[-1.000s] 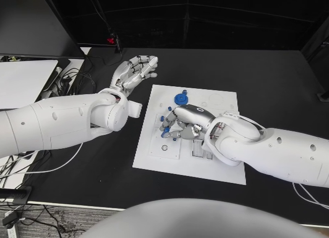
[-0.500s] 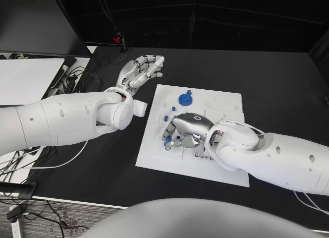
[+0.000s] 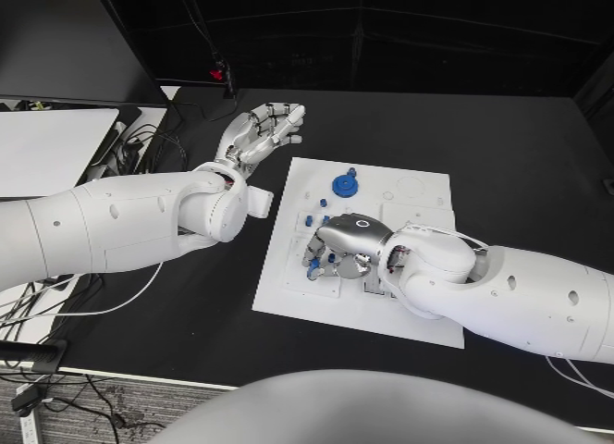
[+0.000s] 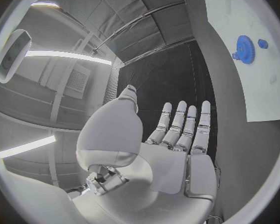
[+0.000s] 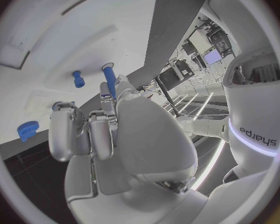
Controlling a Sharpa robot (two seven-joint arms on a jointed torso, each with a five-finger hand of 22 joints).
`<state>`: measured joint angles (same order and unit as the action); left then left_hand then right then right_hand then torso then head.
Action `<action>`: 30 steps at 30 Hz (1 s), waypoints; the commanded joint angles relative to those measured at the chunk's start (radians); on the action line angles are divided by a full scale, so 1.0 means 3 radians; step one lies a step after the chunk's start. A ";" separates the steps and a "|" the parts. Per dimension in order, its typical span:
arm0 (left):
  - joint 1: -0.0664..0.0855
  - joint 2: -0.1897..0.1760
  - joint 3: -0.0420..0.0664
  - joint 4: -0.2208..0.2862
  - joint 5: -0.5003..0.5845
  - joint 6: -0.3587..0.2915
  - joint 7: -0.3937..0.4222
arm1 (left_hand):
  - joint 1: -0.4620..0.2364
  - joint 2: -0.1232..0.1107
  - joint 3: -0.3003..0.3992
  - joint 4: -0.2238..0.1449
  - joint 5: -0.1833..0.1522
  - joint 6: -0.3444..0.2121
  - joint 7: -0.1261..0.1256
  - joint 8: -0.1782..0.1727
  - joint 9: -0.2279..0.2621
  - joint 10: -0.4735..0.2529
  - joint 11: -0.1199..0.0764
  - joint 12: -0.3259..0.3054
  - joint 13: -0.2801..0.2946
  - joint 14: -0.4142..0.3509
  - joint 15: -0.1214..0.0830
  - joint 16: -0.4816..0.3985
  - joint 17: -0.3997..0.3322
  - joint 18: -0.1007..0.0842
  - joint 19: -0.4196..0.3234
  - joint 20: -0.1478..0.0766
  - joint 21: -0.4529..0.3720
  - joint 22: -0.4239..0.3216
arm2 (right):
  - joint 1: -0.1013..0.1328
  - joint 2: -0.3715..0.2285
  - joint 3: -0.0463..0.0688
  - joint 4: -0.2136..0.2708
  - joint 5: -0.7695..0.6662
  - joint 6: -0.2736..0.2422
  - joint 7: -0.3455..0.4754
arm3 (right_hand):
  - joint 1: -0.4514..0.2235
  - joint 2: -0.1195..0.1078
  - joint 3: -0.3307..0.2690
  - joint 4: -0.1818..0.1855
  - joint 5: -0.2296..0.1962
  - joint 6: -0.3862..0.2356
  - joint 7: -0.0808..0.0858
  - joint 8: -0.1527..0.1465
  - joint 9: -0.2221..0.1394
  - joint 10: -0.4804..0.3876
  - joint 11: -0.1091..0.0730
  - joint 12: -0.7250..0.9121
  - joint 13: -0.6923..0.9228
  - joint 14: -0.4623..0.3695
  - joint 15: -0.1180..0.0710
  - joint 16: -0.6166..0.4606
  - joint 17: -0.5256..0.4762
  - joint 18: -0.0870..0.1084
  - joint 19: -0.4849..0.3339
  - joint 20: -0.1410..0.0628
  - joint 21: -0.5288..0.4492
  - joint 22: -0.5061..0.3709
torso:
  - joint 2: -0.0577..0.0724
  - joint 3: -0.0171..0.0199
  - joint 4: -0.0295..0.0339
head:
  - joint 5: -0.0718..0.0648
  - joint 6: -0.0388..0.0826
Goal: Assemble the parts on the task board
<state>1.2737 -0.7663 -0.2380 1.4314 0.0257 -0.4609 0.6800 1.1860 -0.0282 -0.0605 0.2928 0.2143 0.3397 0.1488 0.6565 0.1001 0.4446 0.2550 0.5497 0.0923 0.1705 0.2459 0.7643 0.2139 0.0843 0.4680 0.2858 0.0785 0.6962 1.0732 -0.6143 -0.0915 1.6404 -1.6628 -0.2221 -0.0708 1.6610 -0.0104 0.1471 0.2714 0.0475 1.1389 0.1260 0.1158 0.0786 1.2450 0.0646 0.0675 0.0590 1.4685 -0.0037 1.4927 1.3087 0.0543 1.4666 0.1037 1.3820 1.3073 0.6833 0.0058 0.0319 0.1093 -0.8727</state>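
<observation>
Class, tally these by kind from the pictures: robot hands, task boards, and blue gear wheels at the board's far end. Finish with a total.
Hands: 2 (left hand, right hand)
Task board: 1
Blue gear: 1
Total: 4

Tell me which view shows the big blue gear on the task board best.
The head view: the blue gear sits unobstructed on the task board, beyond the right robot hand. The left wrist view shows it at a slant and distorted near the rim. The right wrist view shows a small blue toothed piece, probably the same gear.
</observation>
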 commanded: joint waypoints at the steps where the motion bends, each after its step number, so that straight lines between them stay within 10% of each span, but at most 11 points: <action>1: 0.0005 0.0004 0.0003 0.0001 0.0001 0.0030 0.0555 | -0.0009 0.0034 0.0012 0.0003 0.0012 -0.0021 0.0484 0.0015 -0.0005 -0.0020 0.0007 0.0016 -0.0005 -0.0029 0.0003 0.0009 -0.0003 -0.0004 -0.0006 0.0010 -0.0017 -0.0005 | 0.0001 0.0003 0.0001 0.0008 -0.0105 0.0124 -0.0041 | 0.0006 -0.0001 0.0018 -0.0001 0.0014 0.0015 0.0011 -0.0014 0.0003 0.0011 0.0015 -0.0013 0.0003 0.0236 -0.0009 0.0005 0.0264 -0.0017 0.0042 -0.0013 -0.0006 0.0607 | 0.0004 0.0000 -0.0006 | -0.0012 0.0000; 24: 0.0005 0.0003 0.0003 -0.0001 0.0001 0.0031 0.0546 | -0.0004 0.0042 0.0011 0.0002 0.0019 -0.0024 0.0484 0.0019 -0.0008 -0.0024 0.0008 0.0024 -0.0008 -0.0031 0.0004 0.0016 -0.0010 -0.0005 -0.0007 0.0010 -0.0016 -0.0006 | -0.0001 0.0058 0.0002 -0.0020 -0.0144 0.0282 -0.0084 | -0.0005 -0.0011 0.0021 0.0017 0.0013 -0.0017 0.0025 -0.0044 -0.0010 -0.0014 0.0026 -0.0021 0.0002 0.0234 0.0002 0.0003 0.0256 -0.0016 0.0039 -0.0005 -0.0013 0.0606 | -0.0002 0.0000 0.0001 | -0.0049 0.0000; 30: 0.0005 0.0006 0.0003 -0.0001 0.0001 0.0034 0.0545 | -0.0001 0.0049 0.0011 0.0002 0.0022 -0.0025 0.0485 0.0023 -0.0010 -0.0027 0.0008 0.0029 -0.0010 -0.0033 0.0005 0.0021 -0.0015 -0.0005 -0.0007 0.0011 -0.0016 -0.0006 | -0.0001 0.0078 0.0002 -0.0032 -0.0220 0.0261 -0.0093 | -0.0140 -0.0134 -0.0065 0.0063 0.0001 -0.0234 0.0108 -0.0169 -0.0051 -0.0189 0.0101 -0.0028 0.0001 0.0219 0.0061 -0.0025 0.0187 -0.0002 0.0000 0.0035 -0.0089 0.0576 | 0.0000 0.0000 -0.0001 | -0.0046 0.0000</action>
<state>1.2737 -0.7655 -0.2380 1.4305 0.0258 -0.4599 0.6800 1.1860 -0.0203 -0.0605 0.2928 0.2142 0.3396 0.1488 0.6565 0.0986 0.4409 0.2586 0.5535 0.0905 0.1670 0.2494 0.7643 0.2102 0.0842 0.4680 0.2858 0.0785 0.6954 1.0728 -0.5919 -0.0901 1.6308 -1.7050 -0.1588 -0.0905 1.6277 -0.0433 0.1349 0.2922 0.0536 1.0775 0.1568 0.0714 0.0662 1.1941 0.0927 0.0662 0.0618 1.4651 0.0113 1.4886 1.3087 0.0542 1.4644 0.1073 1.3580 1.3073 0.6837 0.0060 0.0319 0.0941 -0.8727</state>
